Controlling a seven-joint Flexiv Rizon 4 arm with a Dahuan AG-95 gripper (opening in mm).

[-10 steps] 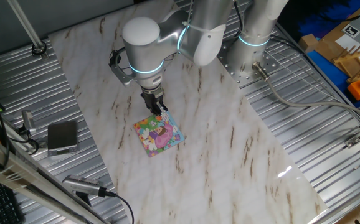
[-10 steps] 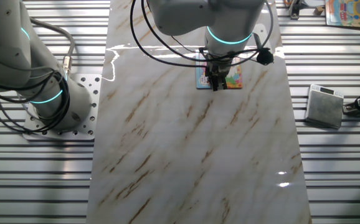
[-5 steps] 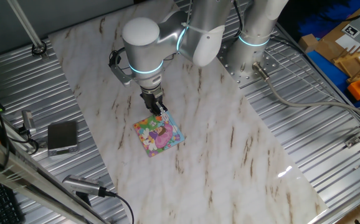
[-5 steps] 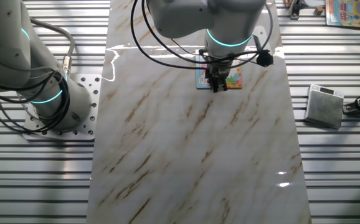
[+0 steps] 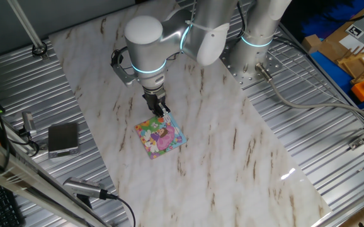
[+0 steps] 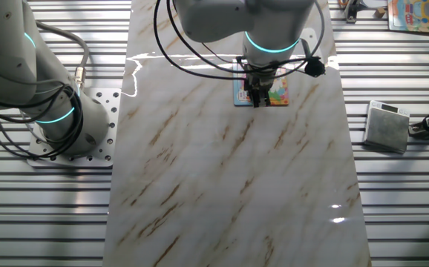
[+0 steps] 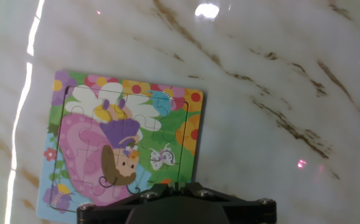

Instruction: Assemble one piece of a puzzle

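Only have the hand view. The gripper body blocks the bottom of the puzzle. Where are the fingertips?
Observer: In one fixed view the gripper is down at the puzzle's edge, on the side nearest the arm's base.
Operator: Open or shut?
Observer: Can't tell. The tips look close together, but they're too small to judge.
Operator: Anything nearby to hit?
Observer: A grey box sits just off the marble board, well apart from the gripper.

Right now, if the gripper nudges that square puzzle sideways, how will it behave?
The puzzle lies flat and thin on glossy marble, so it would probably slide easily. Its seams suggest pieces could buckle or pop apart. It looks light.
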